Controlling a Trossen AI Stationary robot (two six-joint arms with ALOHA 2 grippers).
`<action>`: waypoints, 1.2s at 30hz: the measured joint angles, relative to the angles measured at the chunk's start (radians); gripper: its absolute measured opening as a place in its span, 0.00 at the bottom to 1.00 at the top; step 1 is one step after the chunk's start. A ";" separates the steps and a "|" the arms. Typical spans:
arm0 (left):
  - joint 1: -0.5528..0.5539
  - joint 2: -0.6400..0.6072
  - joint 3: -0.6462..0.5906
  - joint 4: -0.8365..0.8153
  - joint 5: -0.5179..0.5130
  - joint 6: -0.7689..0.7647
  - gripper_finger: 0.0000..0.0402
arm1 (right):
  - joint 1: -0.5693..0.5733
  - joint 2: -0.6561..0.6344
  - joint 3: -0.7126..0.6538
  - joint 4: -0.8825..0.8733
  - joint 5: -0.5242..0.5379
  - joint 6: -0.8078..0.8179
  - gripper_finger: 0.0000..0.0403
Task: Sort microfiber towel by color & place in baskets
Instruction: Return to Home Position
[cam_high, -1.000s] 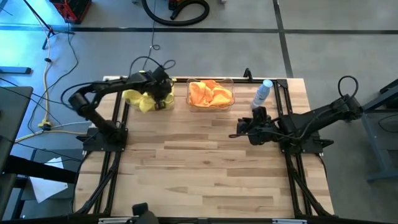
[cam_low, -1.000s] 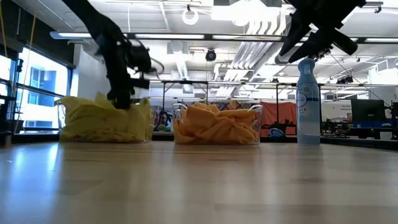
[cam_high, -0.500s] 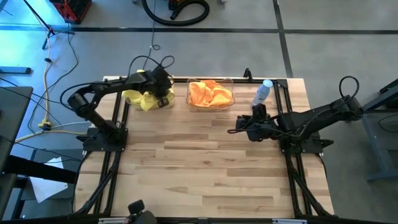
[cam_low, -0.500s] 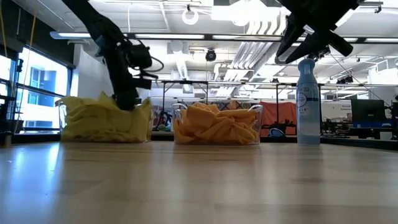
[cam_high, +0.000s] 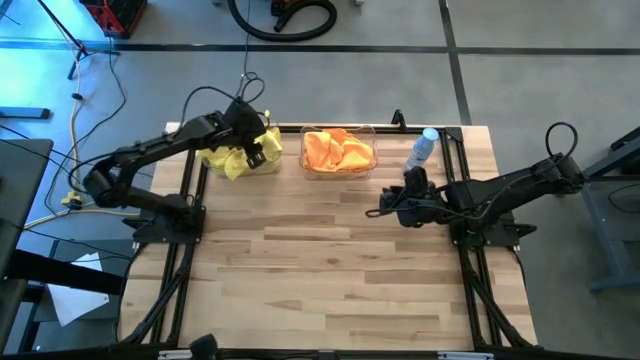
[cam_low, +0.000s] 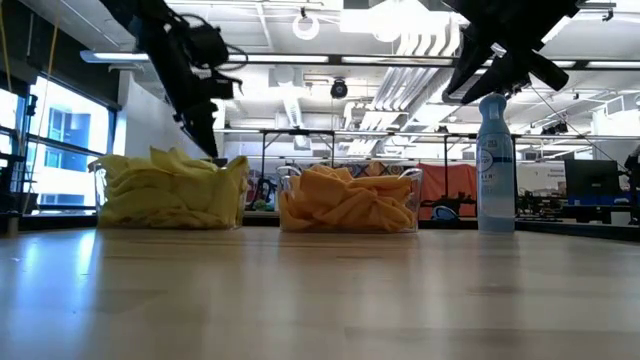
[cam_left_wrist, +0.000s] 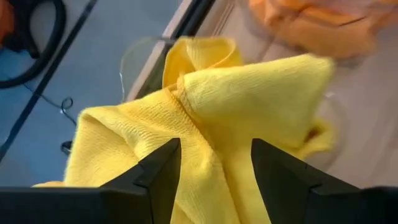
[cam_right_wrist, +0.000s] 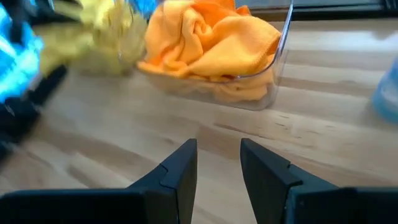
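L gripper (cam_high: 254, 150) above yellow towels (cam_high: 232, 157) in basket (cam_low: 98, 190) at table's (cam_high: 340, 260) far-left edge; fingers (cam_left_wrist: 158, 168) apart, holding nothing. Orange towels (cam_high: 338, 150) in second basket (cam_high: 372, 165), mid far edge. Bottle (cam_high: 421, 149) near far-right corner.

Step in hand, prob. retreat: lift L straight up, fingers kept apart, no snagging of draped fold at basket rim.

R gripper (cam_high: 383, 212) idle over table's right half, fingers apart, empty.

Vs 1 s ago: L was down in yellow pile, now raised clear; L elbow swung outward. R unchanged.
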 joint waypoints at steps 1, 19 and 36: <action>-0.006 -0.022 0.000 -0.007 0.000 0.000 0.46 | 0.000 0.000 0.000 -0.010 -0.011 -0.034 0.29; -0.364 -0.131 0.001 0.069 0.150 -0.460 0.10 | -0.017 0.183 0.002 -0.167 -0.216 -0.645 0.02; -0.676 -0.085 0.002 0.330 0.031 -0.305 0.00 | -0.142 -0.034 -0.409 0.560 -0.511 -1.156 0.00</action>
